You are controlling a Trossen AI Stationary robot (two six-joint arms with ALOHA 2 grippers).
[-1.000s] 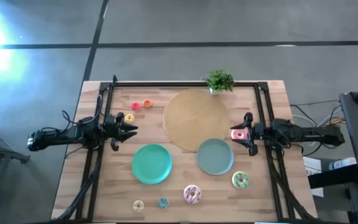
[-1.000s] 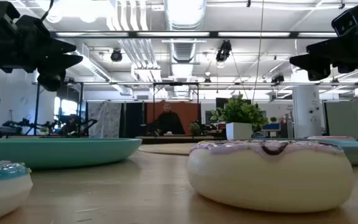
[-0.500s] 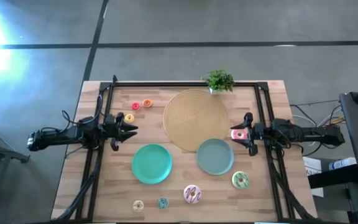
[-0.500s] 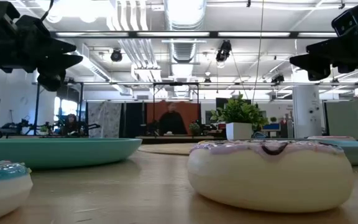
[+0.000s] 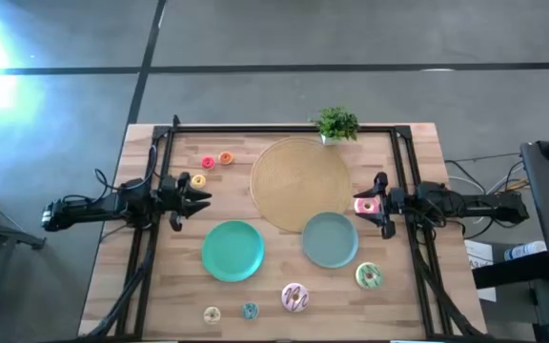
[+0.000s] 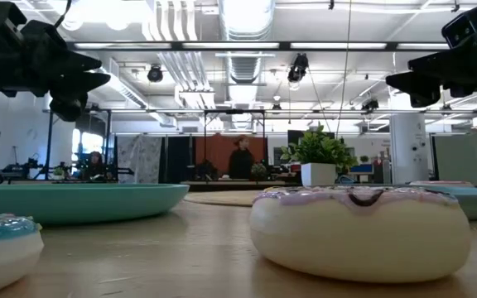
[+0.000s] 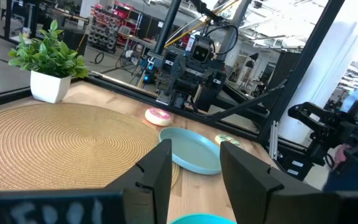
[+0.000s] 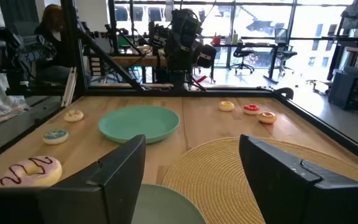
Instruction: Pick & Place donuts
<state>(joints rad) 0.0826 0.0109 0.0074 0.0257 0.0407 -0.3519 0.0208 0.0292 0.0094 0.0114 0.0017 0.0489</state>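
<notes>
My left gripper (image 5: pixel 201 198) hangs open above the table's left side, just near of the yellow mini donut (image 5: pixel 197 180). The red (image 5: pixel 208 163) and orange (image 5: pixel 225 158) minis lie farther back. My right gripper (image 5: pixel 362 205) is open and raised on the right, over the pink donut (image 7: pixel 158 116), which lies flat on the wood to the right of the tan disc. The green donut (image 5: pixel 368 276), the white-purple donut (image 5: pixel 295 297), the teal mini (image 5: pixel 250 310) and the cream mini (image 5: pixel 212 313) rest along the near edge.
The large tan disc (image 5: pixel 299 183) fills the far middle, with a potted plant (image 5: pixel 336 124) behind it. The teal plate (image 5: pixel 233 250) and the grey-blue plate (image 5: pixel 330 239) sit in the near middle. A black frame rail (image 5: pixel 284 128) borders the table. A person stands in the room beyond.
</notes>
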